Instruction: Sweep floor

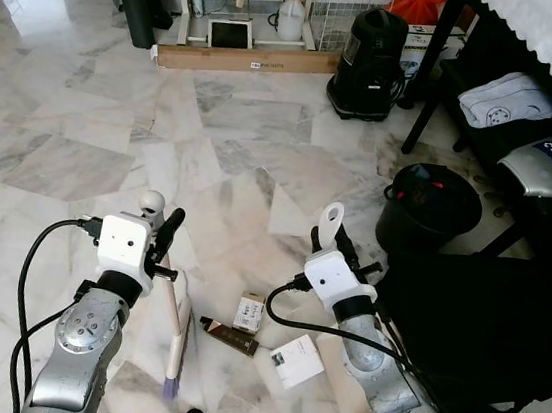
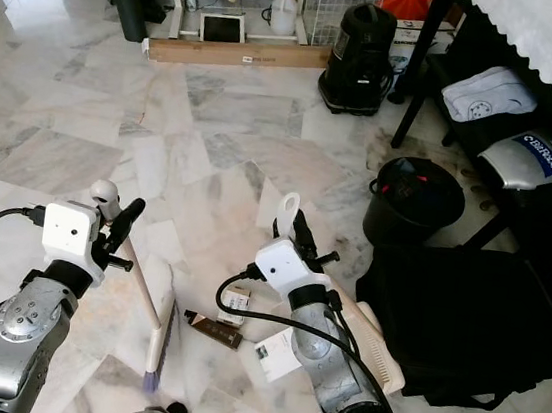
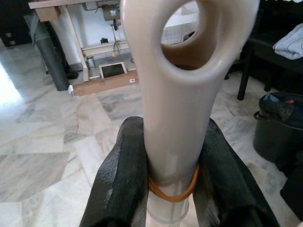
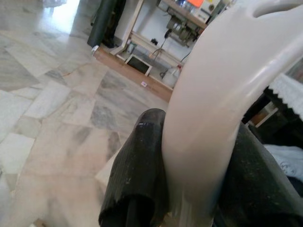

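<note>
My left tool point(image 1: 164, 228) grips the broom point(image 1: 175, 340) handle, bristles on the marble floor point(image 1: 85, 123); my right tool point(image 1: 337, 244) clamps the dustpan point(image 2: 375, 345) handle beside scattered litter point(image 1: 249, 312)

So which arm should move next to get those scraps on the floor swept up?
Probably the left: the left gripper holds the brush, whose bristles sit just beside the scraps. The right gripper holds the dustpan on their far side.
</note>
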Controlling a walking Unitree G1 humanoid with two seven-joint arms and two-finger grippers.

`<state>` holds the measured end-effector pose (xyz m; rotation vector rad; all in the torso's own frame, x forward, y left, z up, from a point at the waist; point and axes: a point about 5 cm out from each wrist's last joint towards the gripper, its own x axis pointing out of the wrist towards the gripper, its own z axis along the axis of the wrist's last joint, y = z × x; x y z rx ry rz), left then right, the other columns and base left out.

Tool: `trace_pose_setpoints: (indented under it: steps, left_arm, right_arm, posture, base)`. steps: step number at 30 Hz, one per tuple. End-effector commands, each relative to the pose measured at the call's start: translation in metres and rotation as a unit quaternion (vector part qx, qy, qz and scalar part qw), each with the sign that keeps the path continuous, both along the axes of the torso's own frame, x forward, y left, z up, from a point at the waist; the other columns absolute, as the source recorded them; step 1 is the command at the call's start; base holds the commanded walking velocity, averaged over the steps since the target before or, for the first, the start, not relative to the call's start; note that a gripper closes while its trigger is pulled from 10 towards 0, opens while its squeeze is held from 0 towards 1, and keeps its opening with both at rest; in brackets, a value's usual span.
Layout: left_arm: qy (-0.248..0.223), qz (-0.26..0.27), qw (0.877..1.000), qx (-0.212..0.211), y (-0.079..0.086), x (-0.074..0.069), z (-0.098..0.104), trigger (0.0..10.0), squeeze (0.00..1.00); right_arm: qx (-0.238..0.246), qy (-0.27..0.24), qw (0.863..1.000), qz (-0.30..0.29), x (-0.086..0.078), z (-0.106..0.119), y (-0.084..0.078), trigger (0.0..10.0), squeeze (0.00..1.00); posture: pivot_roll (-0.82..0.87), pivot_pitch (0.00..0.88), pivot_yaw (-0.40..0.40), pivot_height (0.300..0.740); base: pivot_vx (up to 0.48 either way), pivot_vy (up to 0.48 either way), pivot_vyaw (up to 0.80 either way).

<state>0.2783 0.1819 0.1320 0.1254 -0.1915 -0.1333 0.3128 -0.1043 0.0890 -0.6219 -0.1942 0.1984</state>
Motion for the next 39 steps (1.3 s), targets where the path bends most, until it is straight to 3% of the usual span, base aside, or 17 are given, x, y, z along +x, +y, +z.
trace_pose_setpoints:
  steps: [1, 2, 14, 30, 35, 39]
  left_arm:
    - [-0.004, -0.006, 1.0, 0.005, -0.0001, -0.0014, 0.0031, 10.0, 0.0]
    - [-0.003, -0.007, 1.0, 0.005, -0.0005, -0.0013, 0.0031, 10.0, 0.0]
    - [-0.003, -0.012, 1.0, 0.005, -0.0015, -0.0005, 0.0036, 10.0, 0.0]
    - [-0.004, -0.022, 1.0, 0.002, -0.0051, 0.0015, 0.0047, 10.0, 0.0]
    - [-0.001, -0.028, 1.0, 0.001, -0.0068, 0.0016, 0.0041, 10.0, 0.0]
    - [0.001, -0.031, 1.0, 0.001, -0.0072, 0.0017, 0.0037, 10.0, 0.0]
  right_arm:
    - [0.011, 0.017, 1.0, -0.019, 0.0022, -0.0029, -0.0076, 10.0, 0.0]
    - [0.048, 0.033, 0.998, -0.033, 0.0032, -0.0041, -0.0103, 10.0, 0.0]
    - [0.194, 0.08, 0.977, -0.043, 0.0067, -0.0055, -0.0141, 10.0, 0.0]
    - [0.252, 0.085, 0.964, 0.002, 0.0062, -0.0026, -0.0076, 10.0, 0.0]
    - [0.252, 0.086, 0.964, 0.006, 0.0063, -0.0023, -0.0068, 10.0, 0.0]
    - [0.239, 0.072, 0.968, -0.023, 0.0073, -0.0019, -0.0155, 10.0, 0.0]
  posture:
    - [0.14, 0.193, -0.016, 0.74]
    - [0.14, 0.192, -0.016, 0.74]
    - [0.14, 0.189, -0.014, 0.74]
    - [0.15, 0.176, -0.013, 0.74]
    - [0.14, 0.175, -0.012, 0.74]
    - [0.14, 0.177, -0.011, 0.74]
  base:
    - [0.0, 0.0, 0.0]
    - [0.0, 0.0, 0.0]
    - [0.0, 0.0, 0.0]
    - [0.0, 0.0, 0.0]
    - [0.0, 0.0, 0.0]
    - [0.0, 0.0, 0.0]
